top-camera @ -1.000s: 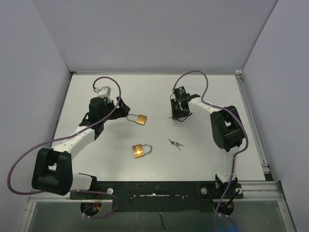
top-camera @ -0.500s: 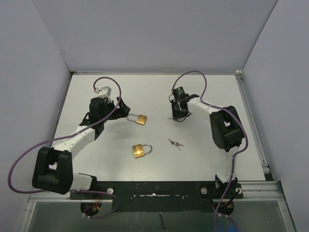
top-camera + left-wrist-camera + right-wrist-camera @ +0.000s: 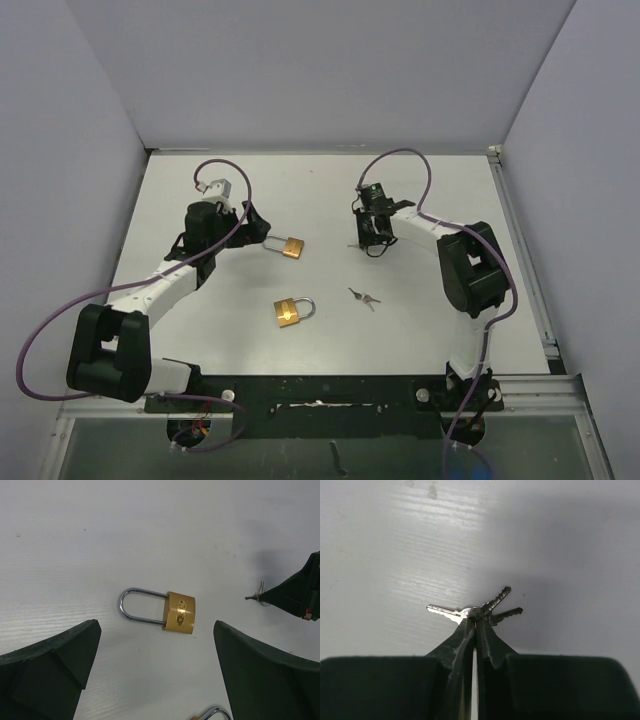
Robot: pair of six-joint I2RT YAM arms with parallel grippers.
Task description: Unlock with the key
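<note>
Right gripper point(image 3: 474, 624) pinched tight on bunch of small silver metal keys point(image 3: 470, 611), low over white tabletop point(image 3: 420, 190), right of centre toward far edge. Left gripper point(image 3: 254, 226) spread wide near flat-lying brass padlock with steel shackle point(image 3: 179, 612), left of centre.

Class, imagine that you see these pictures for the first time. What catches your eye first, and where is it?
Two brass padlocks stand out on the white table: the far padlock lies just ahead of the open left gripper, and the near padlock lies closer to the arm bases. On the right side, the right gripper is shut on a bunch of keys, while a loose bunch lies near the table's middle.
</note>
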